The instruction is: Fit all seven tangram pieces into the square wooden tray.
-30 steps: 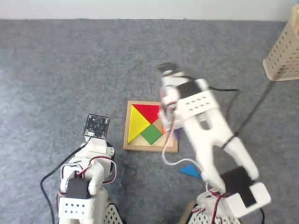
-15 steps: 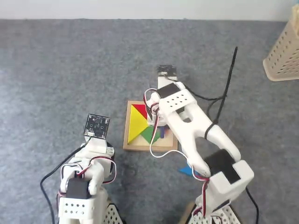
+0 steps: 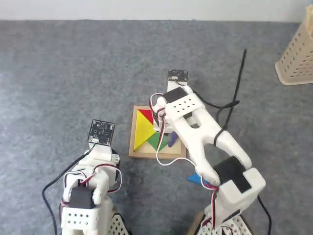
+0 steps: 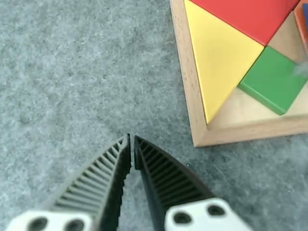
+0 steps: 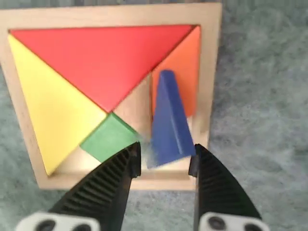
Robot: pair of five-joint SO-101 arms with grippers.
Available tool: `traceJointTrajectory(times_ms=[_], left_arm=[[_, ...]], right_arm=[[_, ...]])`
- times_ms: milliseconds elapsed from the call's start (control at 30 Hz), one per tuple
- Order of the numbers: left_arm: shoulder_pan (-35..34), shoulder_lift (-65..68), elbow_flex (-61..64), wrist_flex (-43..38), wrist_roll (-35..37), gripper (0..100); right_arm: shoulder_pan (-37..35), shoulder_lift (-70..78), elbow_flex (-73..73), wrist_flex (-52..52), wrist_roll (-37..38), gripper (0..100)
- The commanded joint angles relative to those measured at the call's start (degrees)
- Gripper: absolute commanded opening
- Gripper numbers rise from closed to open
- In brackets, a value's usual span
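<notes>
Nearest you, the left gripper [image 4: 131, 142]: jaws closed together, nothing between them, poised over the grey carpet [image 3: 58, 73], near one corner of the tray [image 4: 185, 86] but clear of it. Next, a light-blue triangle [image 3: 197, 178]: flat on the carpet beside the right arm's lower section, outside the tray and well apart from the other pieces. Next, the tray itself, square and wooden, on the carpet between the two arms, with the right arm stretched over its right half. Right gripper [image 5: 165, 148]: above the tray's near wall, clamped on the blue piece [image 5: 168, 115]. You see that piece tilted, one end between the fingers [image 5: 126, 166], the other end down inside the tray and touching the orange parallelogram [image 5: 186, 72]. Contents, seated flat: green square [image 5: 108, 139], near the middle, just beside the blue piece; yellow triangle [image 5: 53, 110], along the wall on the left arm's side, touching the green square; orange parallelogram, along the opposite wall; red triangle [image 5: 101, 57], along the far wall, meeting the yellow and orange pieces. Bare wood shows around the blue piece and along the near wall. Beyond the tray, a black cable [image 3: 239, 83] rises from the right arm. Farthest, a perforated basket [image 3: 298, 54] at the carpet's far right edge.
</notes>
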Motion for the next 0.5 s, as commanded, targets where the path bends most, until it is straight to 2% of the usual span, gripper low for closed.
traceJointTrajectory(times_ms=[0, 133, 233, 333, 400, 467], left_arm=[[-0.3, -1.2, -1.1, 0.4, 0.4, 1], [-0.3, -1.2, -1.1, 0.4, 0.4, 1], [-0.3, -1.2, -1.1, 0.4, 0.4, 1], [-0.3, -1.2, -1.1, 0.4, 0.4, 1], [-0.3, -1.2, -1.1, 0.4, 0.4, 1], [-0.3, -1.2, -1.1, 0.4, 0.4, 1]], right_arm=[[1.0, -5.8, -2.7, 3.5, 4.5, 16.7], [1.5, -6.8, -2.7, 5.4, 8.5, 16.6], [4.4, -7.1, -2.7, 2.7, 12.5, 15.0], [8.8, -7.1, -2.5, -3.1, 25.1, 0.0], [12.4, -7.3, -1.2, -6.1, 31.3, 1.7], [15.7, -8.9, 1.8, -10.7, 31.8, 0.9]])
